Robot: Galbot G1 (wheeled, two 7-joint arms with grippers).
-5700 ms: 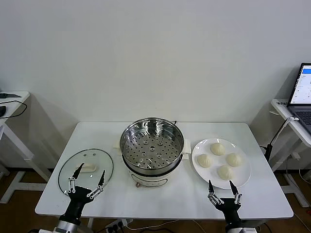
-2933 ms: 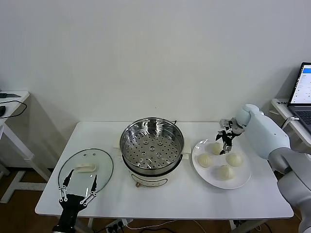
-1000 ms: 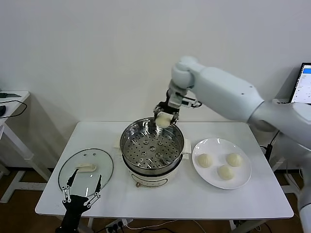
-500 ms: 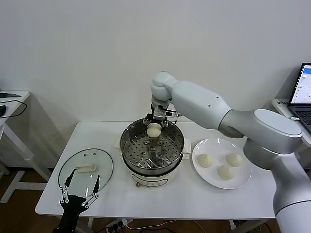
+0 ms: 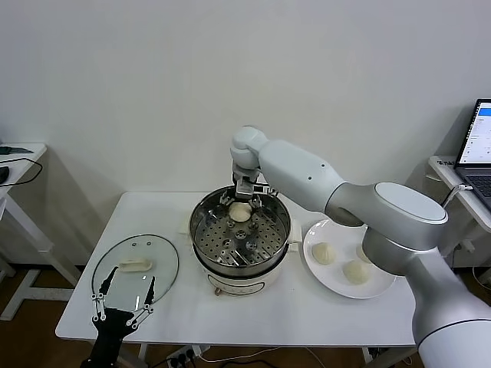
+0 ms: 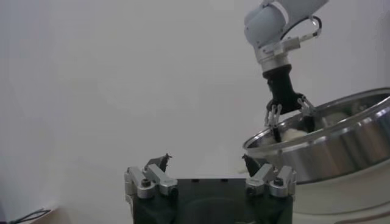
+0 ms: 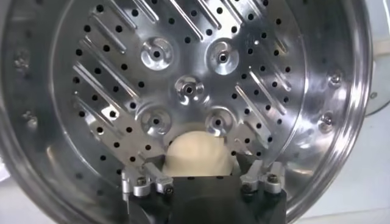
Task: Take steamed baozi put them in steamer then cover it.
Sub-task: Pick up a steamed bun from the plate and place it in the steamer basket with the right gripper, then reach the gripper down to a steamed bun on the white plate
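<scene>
One baozi (image 5: pixel 240 213) lies in the steamer (image 5: pixel 240 264), right pincer (image 5: pixel 241 201) spread apart around it, glass cover (image 5: pixel 136 265) and plate (image 5: pixel 381 282) flanking.

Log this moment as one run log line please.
right gripper: open over baozi in steamer | left gripper: open, idle near cover | plate: three buns

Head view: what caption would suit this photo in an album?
Right gripper open over one baozi in the steamer.

one pleated cream-white baozi (image 5: pixel 240 213) lies on the perforated tray at the far side of the shiny steamer (image 5: pixel 205 247); three baozi (image 5: pixel 323 253) lie to its right; the glass cover (image 5: pixel 136 267) lies flat at near left.
</scene>
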